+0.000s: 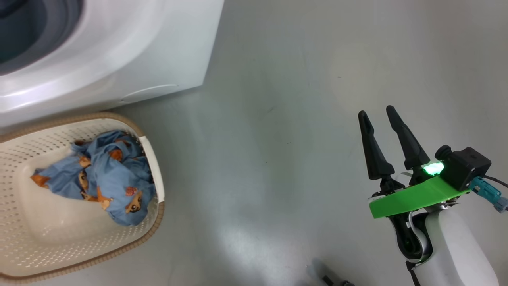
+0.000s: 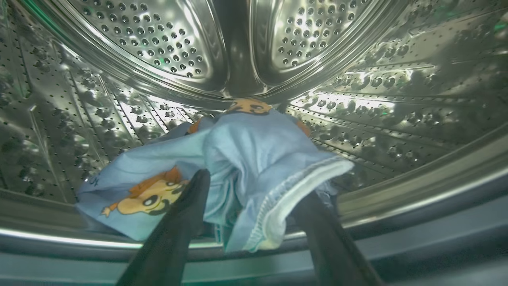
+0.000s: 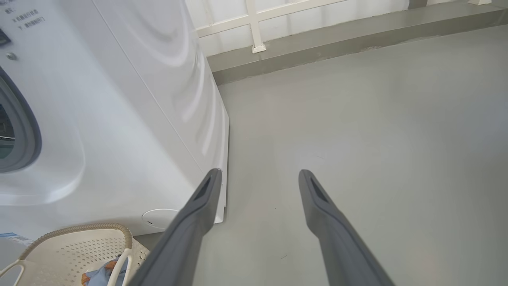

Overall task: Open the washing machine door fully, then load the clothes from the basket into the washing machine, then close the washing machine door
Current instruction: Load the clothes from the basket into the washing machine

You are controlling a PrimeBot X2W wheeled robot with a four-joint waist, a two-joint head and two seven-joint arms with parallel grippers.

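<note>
if pulled back now, could drag the clothes, lying loose between the wide-spread left claw at the mouth of the washing machine, back out; right claw open, empty; rest in the basket.

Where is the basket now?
In the head view the basket sits on the floor at lower left, just before the washing machine, with blue clothes inside.
</note>
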